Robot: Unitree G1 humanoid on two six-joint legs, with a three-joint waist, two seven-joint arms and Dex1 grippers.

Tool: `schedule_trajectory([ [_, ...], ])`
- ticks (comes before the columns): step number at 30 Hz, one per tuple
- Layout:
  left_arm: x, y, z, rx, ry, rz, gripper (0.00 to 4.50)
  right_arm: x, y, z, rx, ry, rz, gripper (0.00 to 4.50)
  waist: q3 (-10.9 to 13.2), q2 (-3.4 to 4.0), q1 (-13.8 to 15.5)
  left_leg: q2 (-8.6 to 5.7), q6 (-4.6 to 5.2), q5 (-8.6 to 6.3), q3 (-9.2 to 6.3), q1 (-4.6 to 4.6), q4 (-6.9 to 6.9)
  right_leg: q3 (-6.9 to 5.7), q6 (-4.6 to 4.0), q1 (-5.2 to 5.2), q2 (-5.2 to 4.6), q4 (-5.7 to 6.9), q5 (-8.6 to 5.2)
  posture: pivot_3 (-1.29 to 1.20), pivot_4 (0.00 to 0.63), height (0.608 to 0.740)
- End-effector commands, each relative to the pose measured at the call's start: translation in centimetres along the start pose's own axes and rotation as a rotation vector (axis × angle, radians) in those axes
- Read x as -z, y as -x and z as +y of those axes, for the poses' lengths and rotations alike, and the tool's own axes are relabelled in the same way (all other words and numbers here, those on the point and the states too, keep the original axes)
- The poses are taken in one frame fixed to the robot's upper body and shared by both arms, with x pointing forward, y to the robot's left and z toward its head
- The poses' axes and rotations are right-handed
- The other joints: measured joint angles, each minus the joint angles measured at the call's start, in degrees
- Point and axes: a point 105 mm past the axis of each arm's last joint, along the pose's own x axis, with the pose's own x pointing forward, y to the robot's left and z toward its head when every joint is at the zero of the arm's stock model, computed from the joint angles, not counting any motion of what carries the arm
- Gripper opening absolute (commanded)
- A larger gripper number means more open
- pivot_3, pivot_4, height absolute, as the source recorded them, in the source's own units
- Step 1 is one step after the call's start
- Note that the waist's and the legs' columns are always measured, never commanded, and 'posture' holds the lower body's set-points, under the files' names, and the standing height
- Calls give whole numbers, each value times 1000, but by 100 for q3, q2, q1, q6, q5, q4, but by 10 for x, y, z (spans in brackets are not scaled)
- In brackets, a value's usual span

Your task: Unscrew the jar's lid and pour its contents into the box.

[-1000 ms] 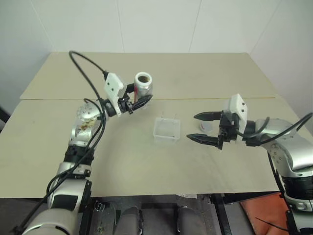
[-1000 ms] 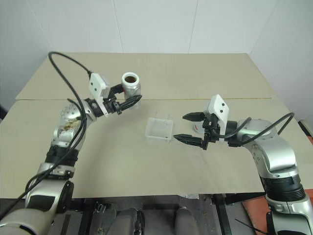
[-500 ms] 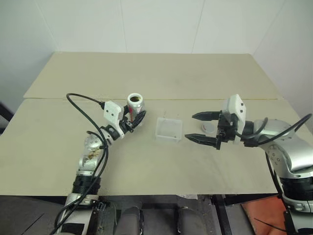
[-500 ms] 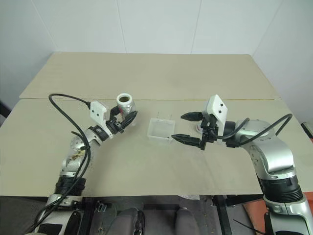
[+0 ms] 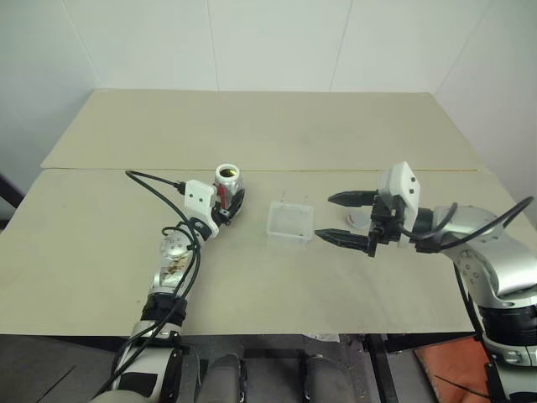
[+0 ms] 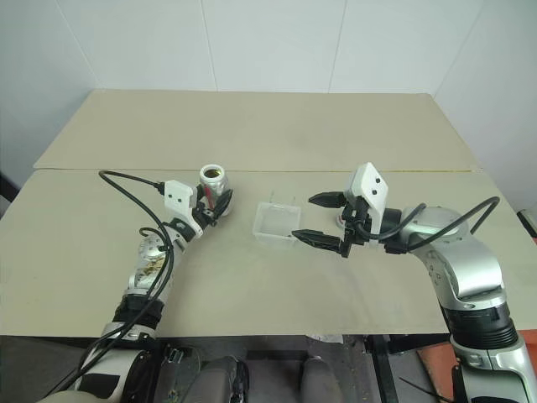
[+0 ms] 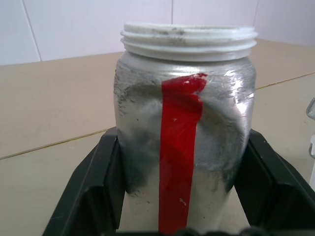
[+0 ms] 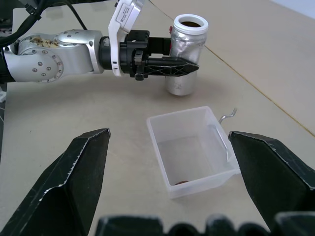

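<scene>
Left gripper point(image 5: 233, 201) is clamping the open jar point(image 5: 227, 180), which is standing upright on the table point(image 5: 252, 285) just left of the box point(image 5: 290, 222). Right gripper point(image 5: 324, 217) is hovering wide open and empty right of the box.

Risks I am weighing: the dented, slick jar is liable to slip or tip if the clamp loosens, and a hasty tilt would spill past the low box walls.

I am failing to gauge the jar's remaining contents. A pale disc point(image 5: 357, 220), likely the lid, is lying half hidden behind the right gripper.
</scene>
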Motion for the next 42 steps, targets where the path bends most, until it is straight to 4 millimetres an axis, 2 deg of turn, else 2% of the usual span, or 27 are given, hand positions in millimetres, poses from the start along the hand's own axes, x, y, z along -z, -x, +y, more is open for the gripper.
schedule_trajectory([
  [1,-7,0,3,-12,-12,-36,3988,-8,4,2,11,37,-14,4500,0,0,0,0,0,0,0,0,0,0,0,0,0,0,0,0,150,740],
  [3,-4,2,4,-22,-5,-29,4435,-8,5,1,13,37,-9,4500,0,0,0,0,0,0,0,0,0,0,0,0,0,0,0,0,150,740],
  [13,0,12,4,5,-11,11,4435,-6,5,0,10,36,-1,4500,0,0,-1,-1,3,-2,0,0,0,-1,0,0,-2,0,0,0,150,740],
  [20,3,47,0,121,-53,127,4435,-3,8,2,16,32,15,4500,0,0,-31,4,3,-3,1,5,-8,0,0,-1,-1,0,0,0,150,740],
  [23,-7,69,6,138,-86,156,4435,0,11,3,23,28,20,4500,0,0,-32,6,3,-3,1,6,-9,1,0,-2,-2,1,0,0,150,740],
  [27,-29,94,14,168,-103,165,4435,2,16,5,35,20,23,4500,0,1,-30,11,3,-4,0,6,-13,1,-1,-4,-8,0,-1,0,150,740],
  [29,-41,103,12,225,-101,172,4435,3,18,4,40,17,29,4500,0,1,-12,8,4,-5,0,9,-13,-1,-1,-2,-15,0,-1,0,150,740],
  [32,-61,118,2,411,-88,186,4435,5,22,3,44,13,42,4500,0,1,-14,6,6,-7,2,12,-13,-2,-2,0,-21,-2,-2,0,150,740],
  [34,-75,123,-1,515,-70,177,4435,6,25,0,46,14,49,4500,0,1,-13,5,6,-7,4,15,-14,-2,-3,0,-21,-5,-4,0,150,740],
  [37,-95,118,0,612,-69,155,4435,5,30,-4,46,21,57,4500,0,1,-2,1,6,-6,5,18,-14,-5,-6,3,-19,-26,-6,0,150,740],
  [42,-114,108,3,731,-127,144,4435,6,36,-11,54,35,81,4500,0,1,-18,-4,8,-7,11,17,-14,-5,-5,6,-13,-36,-6,0,150,740],
])
